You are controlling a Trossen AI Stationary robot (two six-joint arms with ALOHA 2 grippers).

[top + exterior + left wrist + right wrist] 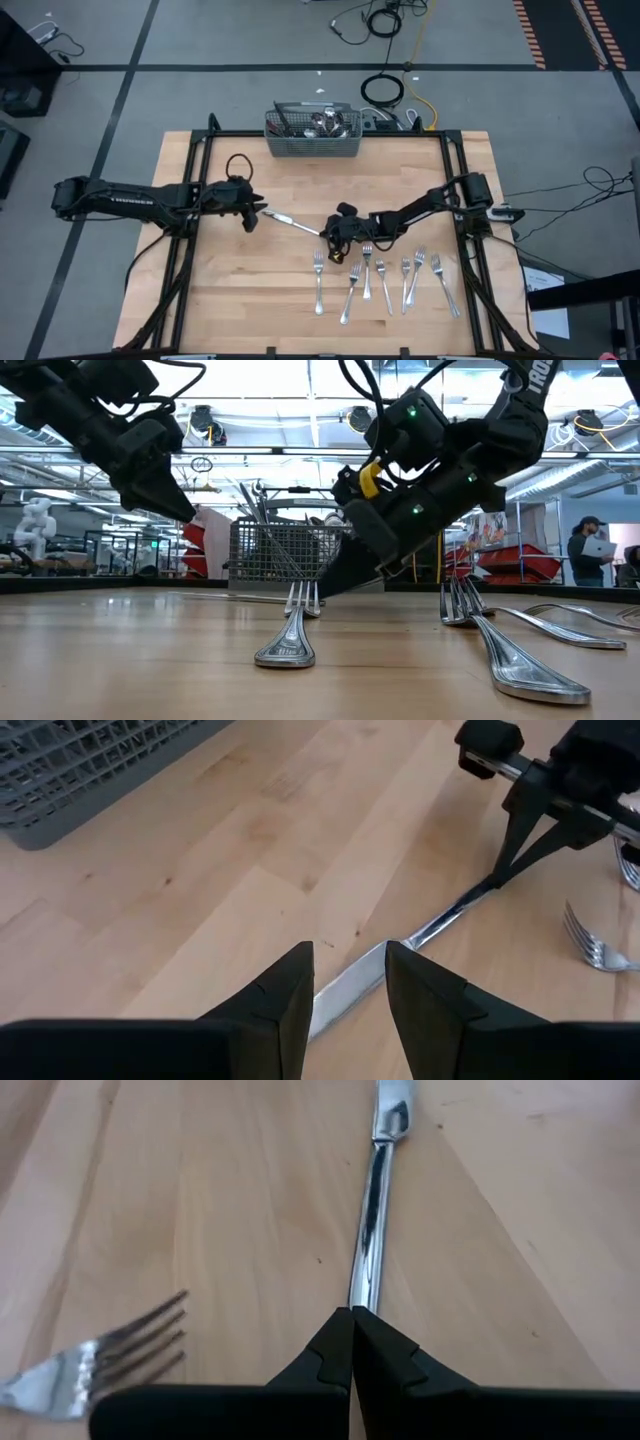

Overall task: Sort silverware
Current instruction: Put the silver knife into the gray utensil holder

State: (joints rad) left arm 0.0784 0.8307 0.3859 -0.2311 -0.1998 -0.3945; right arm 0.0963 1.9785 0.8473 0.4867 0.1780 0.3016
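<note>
A table knife (292,223) lies on the wooden table between my two grippers, its wide blade (350,988) toward the left arm and its slim handle (366,1250) toward the right. My right gripper (352,1312) is shut at the handle's end, low at the table (325,588). My left gripper (348,960) is open and hangs above the blade (185,510), touching nothing. Several forks (385,283) lie in a row near the front edge, flat on the wood. My right gripper has the knife's handle end (362,1298) at the tips of its two shut fingers. It comes slanting down from the table's right, with the fingers along the knife. The fingertips cover the very end. The rest of the knife lies on the table.
A grey mesh cutlery basket (312,132) with more silverware stands at the far edge. One fork (90,1365) lies close beside my right gripper. Bare wood stretches at the table's left and front left (230,300). A person stands in the room beyond (592,550).
</note>
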